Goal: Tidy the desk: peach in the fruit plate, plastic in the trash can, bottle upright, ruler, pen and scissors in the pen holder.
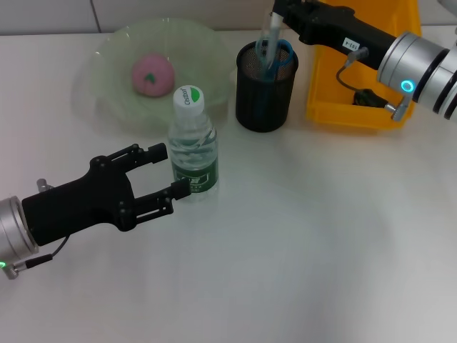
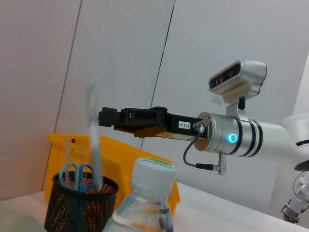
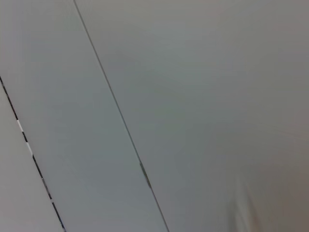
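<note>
A: Where does the water bottle (image 1: pixel 193 146) stand?

B: Upright on the white desk (image 1: pixel 321 236), white cap on top, green label around its middle. It is just in front of the pale green fruit plate (image 1: pixel 107 64) and near the black mesh pen holder (image 1: pixel 265 89).

A: And the left gripper (image 1: pixel 171 171)?

B: It reaches in from the robot's left, low over the desk. Its two black fingers are spread apart, both at the bottle's left side. The nearer fingertip seems to touch the label; I cannot tell whether the farther one does.

A: The peach (image 1: pixel 152 74)?

B: Pink, lying in the fruit plate, a little toward the bottle's side.

A: What is in the pen holder?

B: Blue-handled scissors (image 1: pixel 283 51) stand in it, handles up. A clear ruler (image 1: pixel 270 43) also rises from it, slightly tilted; the left wrist view shows a whitish pen blurred above the holder (image 2: pixel 79 205), beside the scissors (image 2: pixel 76 175).

A: The right gripper (image 1: pixel 275 14)?

B: It is above the pen holder, at the whitish pen's upper end. Whether its fingers pinch the pen or stand apart, I cannot tell. The left wrist view shows that right gripper (image 2: pixel 107 118) side-on, level with the pen's top.

A: Anything behind?

B: A yellow bin (image 1: pixel 350 89) sits just beside the pen holder, on the robot's right, under the right arm. The right wrist view shows only grey wall panels.
</note>
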Robot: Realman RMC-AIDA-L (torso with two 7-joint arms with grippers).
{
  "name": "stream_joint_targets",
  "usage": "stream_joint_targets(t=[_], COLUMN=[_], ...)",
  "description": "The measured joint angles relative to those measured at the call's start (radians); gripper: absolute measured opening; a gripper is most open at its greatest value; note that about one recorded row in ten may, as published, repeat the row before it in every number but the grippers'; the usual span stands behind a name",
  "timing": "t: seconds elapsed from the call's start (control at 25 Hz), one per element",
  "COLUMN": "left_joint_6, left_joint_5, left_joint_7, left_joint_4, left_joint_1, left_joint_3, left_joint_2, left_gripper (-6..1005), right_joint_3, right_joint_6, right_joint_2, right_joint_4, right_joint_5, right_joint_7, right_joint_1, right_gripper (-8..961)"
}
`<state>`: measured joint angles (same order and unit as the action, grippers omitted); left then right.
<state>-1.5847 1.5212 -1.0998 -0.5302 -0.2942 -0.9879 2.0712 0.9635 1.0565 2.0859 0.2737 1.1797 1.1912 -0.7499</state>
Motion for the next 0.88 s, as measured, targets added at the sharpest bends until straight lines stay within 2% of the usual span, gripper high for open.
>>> stream_joint_targets(t=[0.16,0.36,0.44,0.48,0.52,0.56,0.6,0.64,0.68,0.72,0.76,0.88], left_joint_6=[-0.001,0.001,0.004,0.005,0.005,0.005,0.005,0.004,0.002,-0.003,-0.003,-0.023], left_joint_5=[0.0,0.0,0.0,0.0,0.0,0.0,0.0,0.0,0.0,0.003,0.003,0.013], left_joint_7=[0.004,0.012,0.012,0.012,0.013,0.013,0.017,0.023,0.03,0.044,0.044,0.047], left_joint_4=[0.014,0.023,0.024,0.024,0.024,0.024,0.025,0.028,0.03,0.035,0.035,0.036], left_joint_1=[-0.001,-0.001,0.0,0.001,0.002,0.002,0.003,0.004,0.005,0.006,0.006,0.007], left_joint_3=[0.0,0.0,0.0,0.0,0.005,0.005,0.009,0.015,0.019,0.023,0.023,0.016], left_joint_2=[-0.001,-0.002,-0.003,-0.003,-0.005,-0.005,-0.005,-0.006,-0.007,-0.009,-0.009,-0.017], left_gripper=[765,765,765,765,765,765,765,765,765,765,765,765], right_joint_3=[0.002,0.002,0.002,0.002,0.002,0.002,-0.002,-0.002,-0.005,-0.01,-0.01,-0.012], right_joint_6=[0.001,0.033,0.118,0.118,0.2,0.2,0.291,0.291,0.341,0.445,0.445,0.623], right_joint_2=[-0.001,-0.005,-0.013,-0.013,-0.019,-0.019,-0.022,-0.022,-0.025,-0.037,-0.037,-0.076], right_joint_4=[0.001,0.007,0.05,0.05,0.124,0.124,0.222,0.222,0.267,0.327,0.327,0.35], right_joint_5=[0.001,0.001,0.006,0.006,0.036,0.036,0.08,0.08,0.098,0.131,0.131,0.211], right_joint_7=[0.012,0.038,0.076,0.076,0.125,0.125,0.18,0.18,0.197,0.21,0.21,0.183], right_joint_1=[0.004,0.019,0.059,0.059,0.12,0.12,0.198,0.198,0.239,0.309,0.309,0.388], right_gripper=[135,278,354,401,449,496,543,576,609,642,671,759])
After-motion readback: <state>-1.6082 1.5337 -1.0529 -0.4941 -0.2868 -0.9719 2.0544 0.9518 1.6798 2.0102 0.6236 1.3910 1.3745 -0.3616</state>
